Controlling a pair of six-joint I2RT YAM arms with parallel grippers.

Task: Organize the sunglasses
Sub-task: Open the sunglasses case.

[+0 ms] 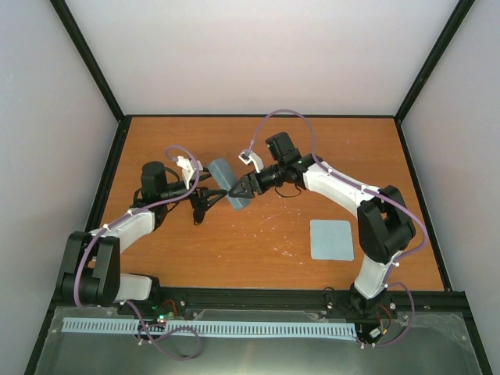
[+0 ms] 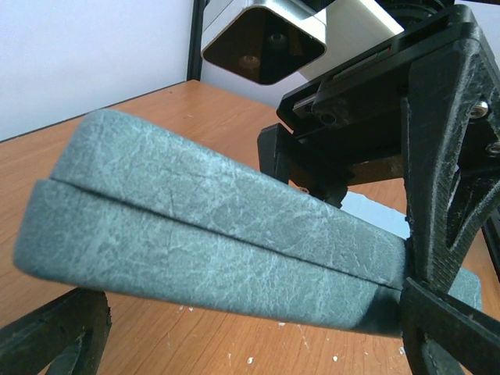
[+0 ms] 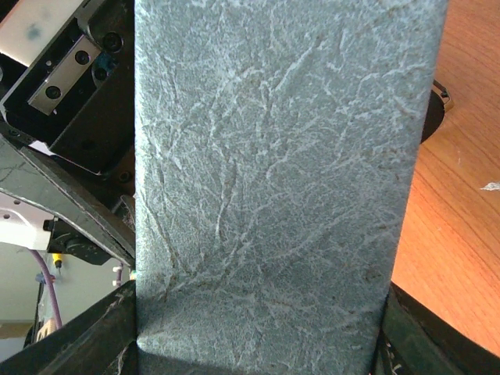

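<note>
The closed grey-blue case (image 1: 227, 183) is tilted, held up well clear of the table. My right gripper (image 1: 241, 191) is shut across its near end. It fills the right wrist view (image 3: 273, 180), with my fingers (image 3: 74, 344) flanking its width. My left gripper (image 1: 201, 205) is open and empty, just left of the case. In the left wrist view the case (image 2: 203, 226) lies across in front of the wide-spread fingers (image 2: 55, 336). A thin black shape (image 1: 291, 191) by my right forearm is a loop of the arm's own cable.
The pale blue cloth (image 1: 331, 239) lies flat at the right front of the wooden table (image 1: 258, 250), and a corner shows past the case (image 2: 375, 212). A dark rounded thing (image 3: 434, 117) shows beyond the case's edge. Black frame posts and white walls bound the table.
</note>
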